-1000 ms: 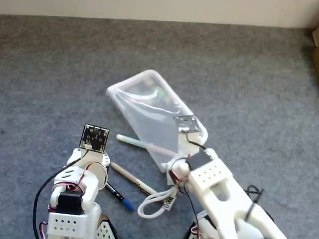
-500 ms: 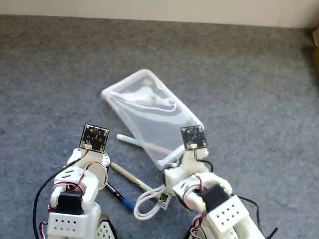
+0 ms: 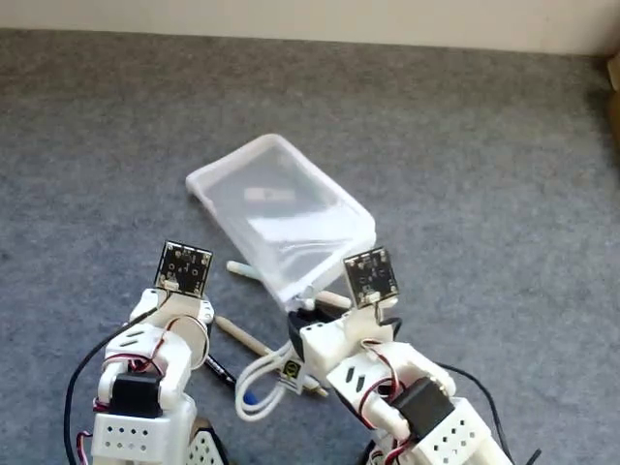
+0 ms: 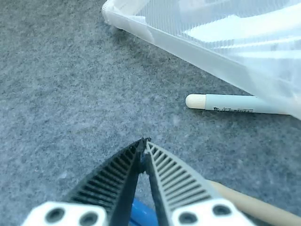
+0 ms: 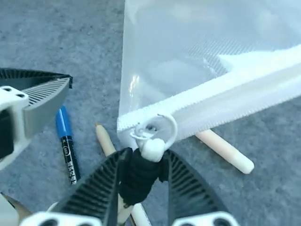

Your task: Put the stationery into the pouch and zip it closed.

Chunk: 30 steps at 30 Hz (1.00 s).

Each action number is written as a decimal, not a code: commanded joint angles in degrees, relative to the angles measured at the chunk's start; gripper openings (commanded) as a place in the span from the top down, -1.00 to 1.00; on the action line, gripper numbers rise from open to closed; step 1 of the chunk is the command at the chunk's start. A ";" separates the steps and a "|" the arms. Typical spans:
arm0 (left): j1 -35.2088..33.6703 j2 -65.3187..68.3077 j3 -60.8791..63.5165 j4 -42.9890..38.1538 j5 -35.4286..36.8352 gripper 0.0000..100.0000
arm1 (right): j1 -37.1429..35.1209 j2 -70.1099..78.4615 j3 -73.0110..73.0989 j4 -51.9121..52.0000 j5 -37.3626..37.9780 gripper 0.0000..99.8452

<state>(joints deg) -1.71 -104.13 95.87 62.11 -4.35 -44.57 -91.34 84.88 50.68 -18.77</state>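
The clear zip pouch (image 3: 276,208) lies mid-table with a flat white item inside. My right gripper (image 5: 143,153) is shut on the black tab of the pouch's zipper pull (image 5: 153,136), at the pouch's near corner (image 3: 300,295). My left gripper (image 4: 143,142) is shut and holds nothing, hovering over carpet just short of a pale teal pen (image 4: 235,103) that lies along the pouch's edge. A blue marker (image 5: 66,141), a beige pencil (image 5: 106,141) and a cream pen (image 5: 225,150) lie loose beside the pouch.
A white looped cord (image 3: 260,383) with a tag lies on the carpet between the two arms, over the blue marker (image 3: 247,397). Grey carpet (image 3: 484,145) stretches bare to the far side and right.
My right arm has drawn back and to the left with the zipper pull, dragging the pouch's near end leftward and turning it. The white cord shifted left too. The left arm stayed still.
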 commanded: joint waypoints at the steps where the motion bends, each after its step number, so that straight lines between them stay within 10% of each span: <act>1: -0.31 -0.22 1.27 -1.14 0.53 0.99 | -1.80 -1.10 -0.92 -3.65 0.79 0.99; 7: -0.22 -0.22 1.27 -1.14 0.53 0.99 | -4.88 -1.45 -0.92 -3.47 16.44 0.99; 30: -0.22 -0.22 1.27 -1.14 0.53 0.99 | -4.62 -1.54 4.53 -2.24 17.05 0.99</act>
<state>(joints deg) -1.71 -104.13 95.87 62.11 -4.35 -48.79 -91.78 90.15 48.48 -2.59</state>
